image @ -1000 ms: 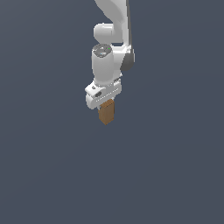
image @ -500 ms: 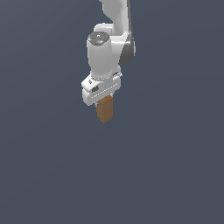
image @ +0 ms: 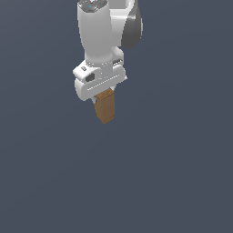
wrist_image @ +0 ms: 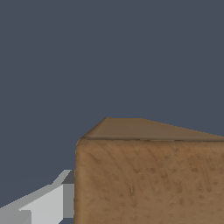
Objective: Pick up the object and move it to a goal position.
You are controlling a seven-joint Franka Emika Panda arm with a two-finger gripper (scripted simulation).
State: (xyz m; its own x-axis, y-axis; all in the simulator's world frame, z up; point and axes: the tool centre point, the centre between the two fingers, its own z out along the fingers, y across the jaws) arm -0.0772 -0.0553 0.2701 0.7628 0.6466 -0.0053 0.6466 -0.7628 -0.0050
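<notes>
The object (image: 105,108) is a tall brown block hanging from my white gripper (image: 103,92), which is shut on its upper end. Block and gripper sit in the upper middle of the exterior view, clear of the dark ground. Up close in the wrist view the block (wrist_image: 148,175) fills much of the picture, with one grey-white finger (wrist_image: 48,203) pressed against its side. The other finger is hidden behind the block.
A plain dark grey-blue surface (image: 173,173) lies all around, with nothing else on it. No goal marker shows in either view.
The arm has carried the block upward and toward the exterior view's left, and it now looks larger. The grip on the block is unchanged.
</notes>
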